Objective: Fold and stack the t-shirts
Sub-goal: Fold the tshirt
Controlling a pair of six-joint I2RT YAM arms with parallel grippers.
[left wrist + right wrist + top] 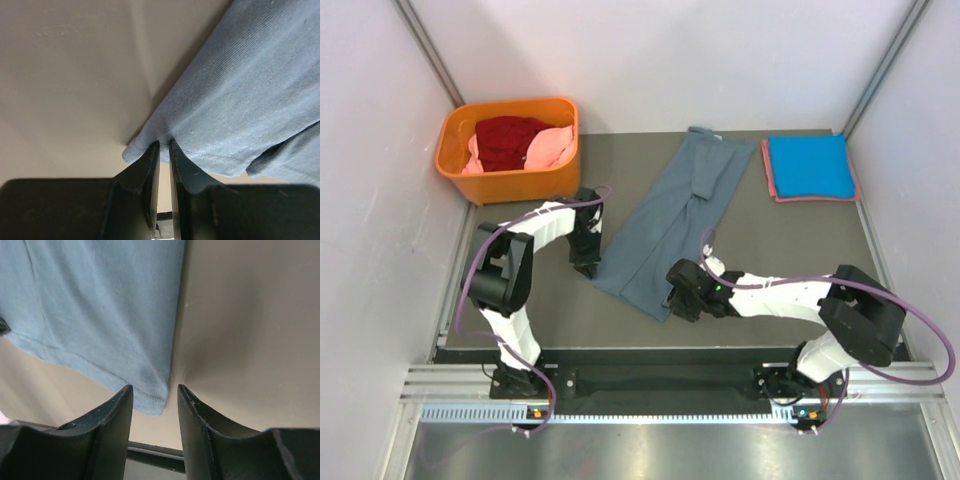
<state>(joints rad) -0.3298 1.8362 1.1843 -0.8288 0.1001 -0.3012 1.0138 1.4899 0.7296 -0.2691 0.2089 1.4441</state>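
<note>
Pinching hem corner of slate grey-blue t-shirt (670,225): left jaws, narrow, tips closed on fine-ribbed knit, stitched edge bunched just beside them. Right jaws half wide, astride opposite hem corner; cloth lies flat between tips, not clamped. Shirt runs as long narrow folded strip away from both jaws over smooth matte bench (800,250). Far beyond right jaws: bright blue tee (808,165), square-folded, atop salmon-red tee (769,178). Beyond left jaws: orange plastic basket (510,182) holding crumpled dark red tee (510,140) and pink tee (556,148).
</note>
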